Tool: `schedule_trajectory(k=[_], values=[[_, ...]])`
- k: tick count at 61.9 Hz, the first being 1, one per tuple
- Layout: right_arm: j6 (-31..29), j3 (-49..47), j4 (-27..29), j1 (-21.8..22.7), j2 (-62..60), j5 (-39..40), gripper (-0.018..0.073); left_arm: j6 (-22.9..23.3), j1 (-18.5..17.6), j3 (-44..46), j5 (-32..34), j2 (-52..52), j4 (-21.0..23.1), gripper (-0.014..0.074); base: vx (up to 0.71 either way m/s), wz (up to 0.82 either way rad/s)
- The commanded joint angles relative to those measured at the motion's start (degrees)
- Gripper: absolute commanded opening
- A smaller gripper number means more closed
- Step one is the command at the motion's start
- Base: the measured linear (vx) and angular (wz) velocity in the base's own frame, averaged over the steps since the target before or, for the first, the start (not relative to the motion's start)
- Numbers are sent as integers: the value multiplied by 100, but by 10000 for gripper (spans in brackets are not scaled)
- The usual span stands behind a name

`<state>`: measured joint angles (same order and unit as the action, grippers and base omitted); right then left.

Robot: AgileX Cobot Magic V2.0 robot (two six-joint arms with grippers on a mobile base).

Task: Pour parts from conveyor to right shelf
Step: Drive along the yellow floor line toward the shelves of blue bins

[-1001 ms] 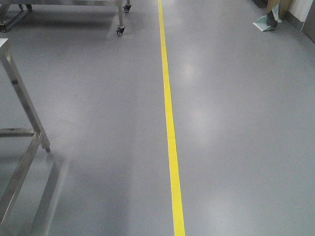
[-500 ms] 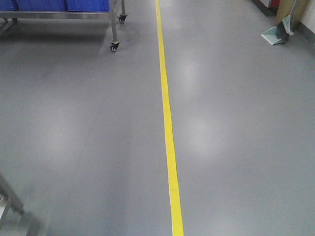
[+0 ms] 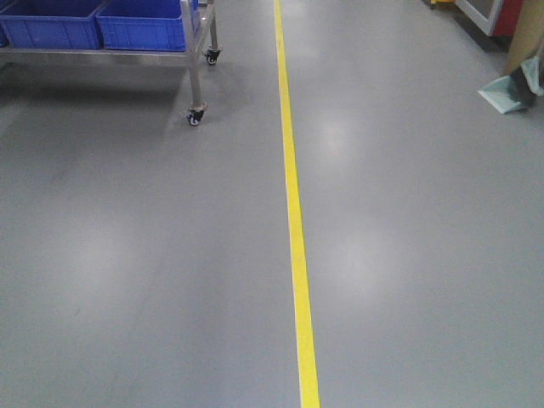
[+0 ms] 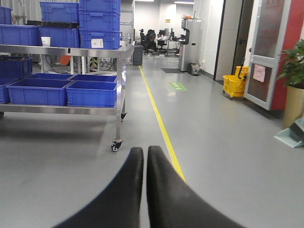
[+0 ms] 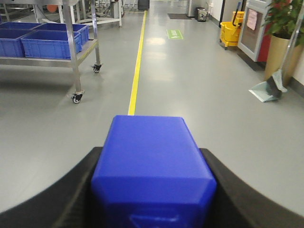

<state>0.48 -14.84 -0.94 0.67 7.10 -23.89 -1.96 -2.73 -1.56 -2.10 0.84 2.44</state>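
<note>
The blue block point(image 5: 153, 166) sits squarely inside the right pincer point(image 5: 153, 152), filling the gap between its two black fingers point(image 5: 71, 190). One finger presses against each side of the block, so the pincer is clamped on it, opened only as wide as the block. The block's top face is level and its far end sticks out a little past the fingertips. A small raised stub shows on the face nearest the camera.

The left pincer point(image 4: 144, 151) has its fingers brought together, with only a thin seam between them and nothing held.

Both pincers hang above the grey floor point(image 4: 228, 156). A yellow line point(image 4: 164, 128) runs away from just ahead of each of them. Ahead and to the left of both stands a steel cart point(image 4: 118, 95) on caster wheels, with blue bins point(image 4: 90, 92) on its lower deck. Well ahead and to the right of the left pincer is a yellow mop bucket point(image 4: 233, 84). A dustpan point(image 5: 263, 91) lies on the floor ahead and to the right of the right pincer.
</note>
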Motion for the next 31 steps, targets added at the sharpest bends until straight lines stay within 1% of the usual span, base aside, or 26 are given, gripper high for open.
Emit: schedule_trajectory(k=[1,31], values=[[-48,-168,-22,20,99,468,-5,49,-45,-177,439,60,16,-6,85,10],[-48,-168,-22,20,99,468,-5,49,-45,-177,439,60,16,-6,81,5]])
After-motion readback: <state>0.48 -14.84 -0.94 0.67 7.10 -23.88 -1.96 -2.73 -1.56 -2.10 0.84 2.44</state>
